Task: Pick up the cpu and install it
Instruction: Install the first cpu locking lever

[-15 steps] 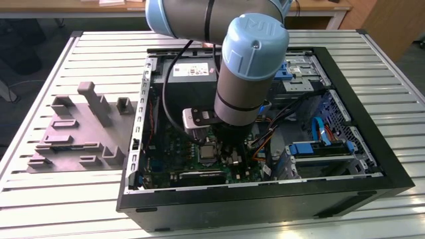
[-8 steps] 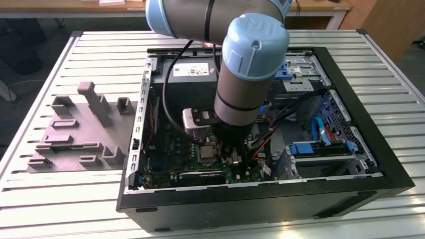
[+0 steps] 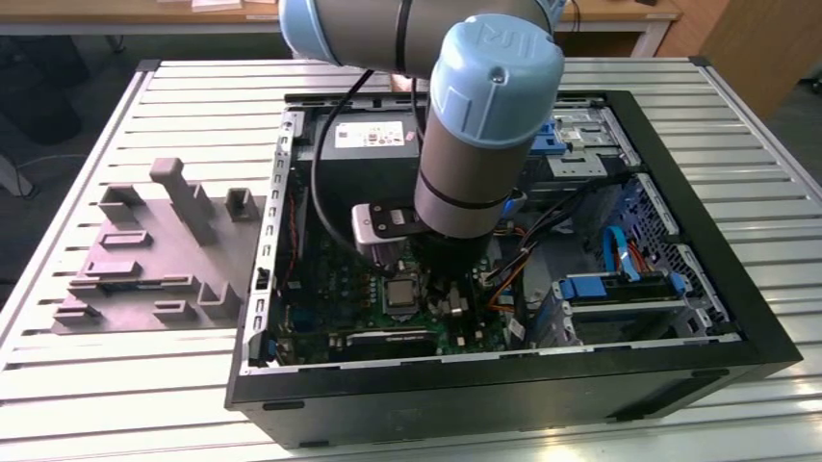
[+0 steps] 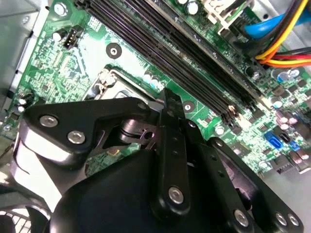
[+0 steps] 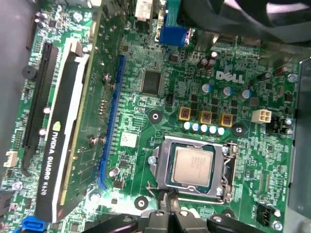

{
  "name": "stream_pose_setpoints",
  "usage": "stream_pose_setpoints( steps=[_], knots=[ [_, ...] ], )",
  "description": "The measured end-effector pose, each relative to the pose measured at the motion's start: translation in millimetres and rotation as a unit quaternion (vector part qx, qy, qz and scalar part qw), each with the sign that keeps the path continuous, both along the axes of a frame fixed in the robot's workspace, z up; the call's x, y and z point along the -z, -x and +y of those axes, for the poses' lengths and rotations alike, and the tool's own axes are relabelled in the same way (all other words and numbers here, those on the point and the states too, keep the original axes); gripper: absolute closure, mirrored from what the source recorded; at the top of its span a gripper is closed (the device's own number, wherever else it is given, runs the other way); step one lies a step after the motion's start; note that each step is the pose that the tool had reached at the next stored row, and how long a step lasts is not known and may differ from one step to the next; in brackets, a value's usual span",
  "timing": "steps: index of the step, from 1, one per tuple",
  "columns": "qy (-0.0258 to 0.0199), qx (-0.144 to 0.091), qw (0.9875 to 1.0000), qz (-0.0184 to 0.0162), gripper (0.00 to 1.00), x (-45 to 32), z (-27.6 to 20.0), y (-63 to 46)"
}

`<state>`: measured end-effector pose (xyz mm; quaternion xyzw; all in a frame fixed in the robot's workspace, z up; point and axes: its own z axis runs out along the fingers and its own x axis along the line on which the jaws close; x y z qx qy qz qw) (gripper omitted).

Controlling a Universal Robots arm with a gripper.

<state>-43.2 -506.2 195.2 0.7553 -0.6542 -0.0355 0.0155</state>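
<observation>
The cpu (image 5: 193,166), a small square chip with a pale metal top, lies flat inside the silver socket frame (image 5: 158,162) on the green motherboard (image 5: 160,104). In the first wrist view my gripper (image 5: 170,203) hovers right at the socket's edge, its two black fingers pressed together with nothing between them. In the second wrist view the gripper (image 4: 166,97) points down at the same socket corner. From the exterior view the arm (image 3: 475,144) reaches down into the open computer case, over the socket (image 3: 400,292).
A long black graphics card (image 5: 63,131) stands beside a blue slot. Black memory slots (image 4: 160,43) and yellow, red and blue cables (image 4: 282,43) run near the gripper. A grey moulded tray (image 3: 148,260) sits outside the black case (image 3: 514,395) on the exterior view's left.
</observation>
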Motion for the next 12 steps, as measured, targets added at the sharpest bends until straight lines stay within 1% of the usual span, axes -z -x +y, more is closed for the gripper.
stream_pose_setpoints(
  steps=[5,12],
  knots=[
    [0.0003,0.0,1.0,0.0001,0.89,-9.5,-0.1,0.0],
    [0.0003,0.0,1.0,0.0001,0.89,-10.3,-0.1,0.0]
  ],
)
